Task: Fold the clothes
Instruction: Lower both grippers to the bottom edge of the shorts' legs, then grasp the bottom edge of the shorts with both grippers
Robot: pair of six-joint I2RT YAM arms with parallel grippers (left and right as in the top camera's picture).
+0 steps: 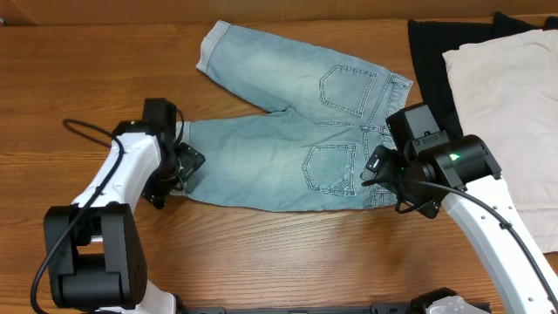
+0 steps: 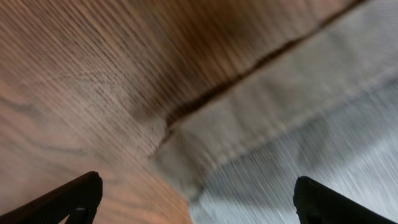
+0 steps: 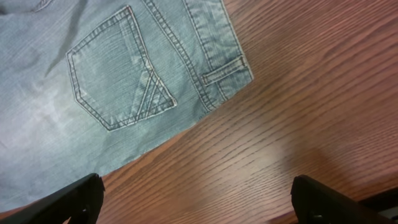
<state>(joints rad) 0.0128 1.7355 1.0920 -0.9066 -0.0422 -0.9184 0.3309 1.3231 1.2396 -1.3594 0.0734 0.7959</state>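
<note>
Left hand (image 2: 196, 199) just above wood-grain table (image 2: 74, 93)

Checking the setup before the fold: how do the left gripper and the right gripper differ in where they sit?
The left gripper is at the cuffed leg hem of the denim shorts; the right gripper is at the waistband corner. The left sits close over the cloth; the right seems higher. Both are open, holding nothing.
</note>
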